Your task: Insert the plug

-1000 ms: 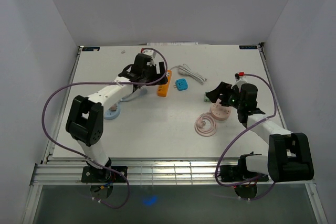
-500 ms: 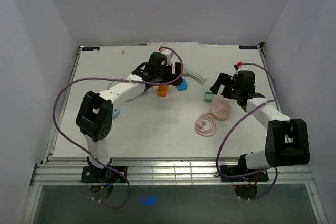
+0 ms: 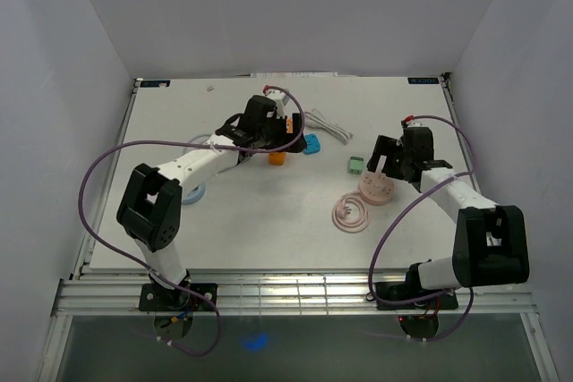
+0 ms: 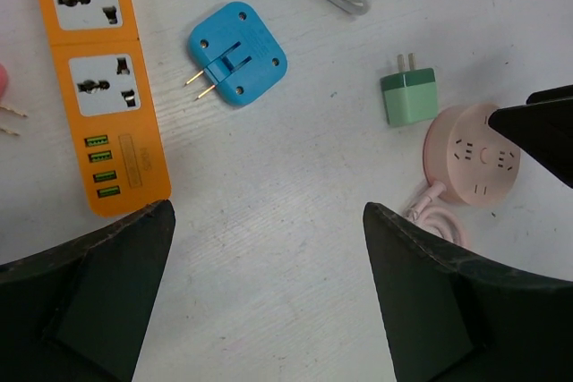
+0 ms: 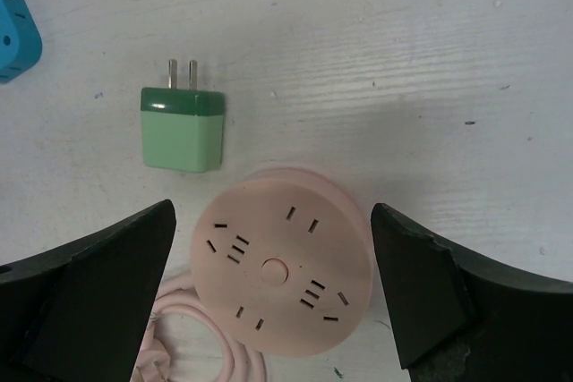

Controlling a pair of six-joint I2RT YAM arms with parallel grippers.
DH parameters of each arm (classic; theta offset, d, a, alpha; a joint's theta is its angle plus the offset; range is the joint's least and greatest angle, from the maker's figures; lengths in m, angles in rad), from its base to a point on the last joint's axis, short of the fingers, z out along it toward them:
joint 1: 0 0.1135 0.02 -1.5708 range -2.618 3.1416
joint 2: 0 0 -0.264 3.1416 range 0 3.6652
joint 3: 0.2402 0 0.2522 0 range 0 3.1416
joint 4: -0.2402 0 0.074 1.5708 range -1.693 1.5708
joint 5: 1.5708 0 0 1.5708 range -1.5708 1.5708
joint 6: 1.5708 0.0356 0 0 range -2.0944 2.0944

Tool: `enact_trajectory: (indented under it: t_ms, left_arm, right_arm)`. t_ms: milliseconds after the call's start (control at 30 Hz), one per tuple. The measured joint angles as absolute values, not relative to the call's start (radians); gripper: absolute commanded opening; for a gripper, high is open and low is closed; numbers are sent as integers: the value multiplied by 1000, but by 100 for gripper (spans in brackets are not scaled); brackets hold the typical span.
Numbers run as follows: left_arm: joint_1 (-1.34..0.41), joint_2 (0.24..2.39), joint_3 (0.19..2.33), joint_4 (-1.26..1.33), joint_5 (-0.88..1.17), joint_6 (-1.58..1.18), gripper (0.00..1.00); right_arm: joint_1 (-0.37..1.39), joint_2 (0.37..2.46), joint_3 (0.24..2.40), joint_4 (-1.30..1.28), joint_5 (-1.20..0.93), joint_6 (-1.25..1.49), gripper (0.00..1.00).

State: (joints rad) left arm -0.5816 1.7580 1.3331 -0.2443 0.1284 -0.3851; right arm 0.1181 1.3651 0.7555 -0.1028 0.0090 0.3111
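White table (image 3: 269,212): my left pincer (image 4: 269,212) stands wide open, holding nothing. My right pincer (image 5: 270,212), also wide open and empty, hovers over the pink round socket (image 5: 282,270). The green plug (image 5: 182,131) lies flat just beside the socket at its 10 o'clock, prongs toward 12 o'clock.

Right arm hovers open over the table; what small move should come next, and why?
Probably shift the right gripper over the green plug and lower it: its jaws stand open above the pink socket, while the plug lies unheld beside it.
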Motion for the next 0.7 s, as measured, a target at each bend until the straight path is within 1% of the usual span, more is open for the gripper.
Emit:
enact_trajectory:
  t_ms: [133,300,367,467,567,700]
  left_arm:
    - [-582,1707,1278,-247,106,-410,98]
    - [-537,1655,1264,-253,97,-447,98]
    - [-491,1650,1264,-254,95,-461,98]
    - [-410,1655,1268,-268,91,-480,98]
    - [-337,1701,1333,-309,83,-492,98]
    - [-288,1782,1418,-334,59,-493,98]
  right_arm:
    - [118,1422,741,-96,-56,331,95]
    - [142,1422,674,-60,-130,391,95]
    - [190,1420,659,-52,-139,419,95]
    - [321,1406,656,-35,-145,468,95]
    - [443,1406,664,3,-195,511,96]
    - [481,1406,686,25,-208,521,97]
